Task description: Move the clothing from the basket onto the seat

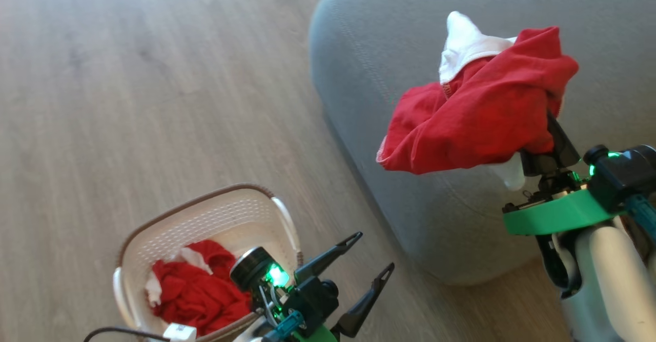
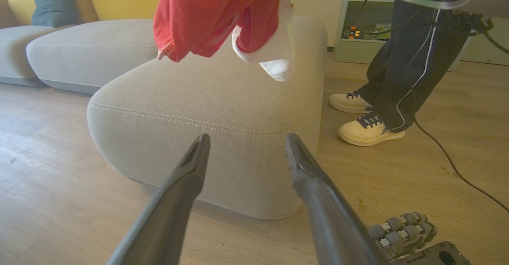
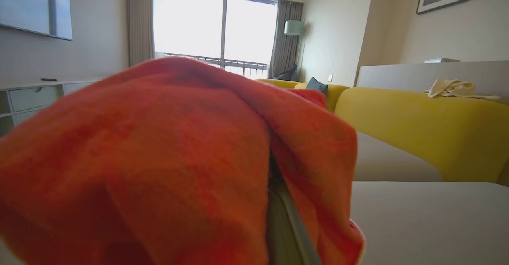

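Above rounded seat [image 1: 461, 219], crumpled red clothing [image 1: 482, 121]

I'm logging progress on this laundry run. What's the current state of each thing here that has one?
held garment: lifted, bunched, hanging from the right gripper over the seat, not set down.
right gripper: shut on the held garment, fingertips buried in cloth.
left gripper: open, holding nothing, beside the basket.
basket: upright on the floor, part full.
clothing in the basket: crumpled, not picked up.
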### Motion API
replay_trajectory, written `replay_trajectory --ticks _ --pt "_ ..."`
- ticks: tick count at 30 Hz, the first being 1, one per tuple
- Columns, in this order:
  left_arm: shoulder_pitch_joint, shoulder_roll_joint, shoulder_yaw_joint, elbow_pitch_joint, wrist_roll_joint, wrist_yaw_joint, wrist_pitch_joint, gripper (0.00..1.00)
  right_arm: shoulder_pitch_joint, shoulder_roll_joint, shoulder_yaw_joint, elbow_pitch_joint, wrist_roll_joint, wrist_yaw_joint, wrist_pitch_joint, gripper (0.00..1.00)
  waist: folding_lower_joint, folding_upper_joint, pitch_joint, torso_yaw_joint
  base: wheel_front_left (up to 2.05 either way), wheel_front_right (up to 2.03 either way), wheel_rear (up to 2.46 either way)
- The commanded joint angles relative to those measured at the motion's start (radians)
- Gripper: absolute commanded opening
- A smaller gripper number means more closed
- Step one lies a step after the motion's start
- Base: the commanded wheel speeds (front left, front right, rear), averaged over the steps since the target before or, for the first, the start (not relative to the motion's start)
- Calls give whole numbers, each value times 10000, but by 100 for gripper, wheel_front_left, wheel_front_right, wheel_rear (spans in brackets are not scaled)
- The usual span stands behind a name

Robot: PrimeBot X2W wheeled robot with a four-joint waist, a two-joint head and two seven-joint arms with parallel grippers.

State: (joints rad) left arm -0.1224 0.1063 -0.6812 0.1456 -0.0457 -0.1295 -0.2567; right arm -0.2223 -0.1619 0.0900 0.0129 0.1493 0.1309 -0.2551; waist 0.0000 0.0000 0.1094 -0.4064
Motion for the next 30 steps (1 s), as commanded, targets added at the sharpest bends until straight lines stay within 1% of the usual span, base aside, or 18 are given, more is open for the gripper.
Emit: replay_trajectory --ticks 1,8,15,18,23,24,25,27,30 --pt "-387 41 211 -295 -77 -11 -51 100 -488 40 60 -413 -63 -2 -67 0 0 0 160 -301 0 0 0" --pt "-567 119 107 -195 -83 -11 -51 100 -421 77 -399 -484 -108 -2 -67 0 0 0 405 -633 0 0 0" --pt "-759 175 134 -163 -78 -11 -51 100 -418 26 -999 -615 -383 -2 -67 0 0 0 683 -706 0 0 0" --pt "-916 251 117 -172 -61 -11 -51 100 -553 47 -1783 -553 -442 -2 -67 0 0 0 968 -623 0 0 0" --pt "-1443 418 -103 -140 14 -11 -51 100 -1123 -98 -3586 -425 -334 -2 -67 0 0 0 1797 -285 0 0 0" --pt "-1443 418 -103 -140 14 -11 -51 100 -1123 -98 -3586 -425 -334 -2 -67 0 0 0 1797 -285 0 0 0" --pt "-1582 479 -173 -129 36 -11 -51 100 -1288 -141 -3939 -376 -298 -2 -67 0 0 0 2002 -222 0 0 0" --pt "-1877 615 -354 -105 64 -11 -51 100 -1668 -303 -4508 -231 -276 -2 -67 0 0 0 2471 -104 0 0 0" --pt "-2389 900 -685 -72 78 -11 -51 100 -2374 -773 -4970 135 -245 -2 -67 0 0 0 3212 73 0 0 0"
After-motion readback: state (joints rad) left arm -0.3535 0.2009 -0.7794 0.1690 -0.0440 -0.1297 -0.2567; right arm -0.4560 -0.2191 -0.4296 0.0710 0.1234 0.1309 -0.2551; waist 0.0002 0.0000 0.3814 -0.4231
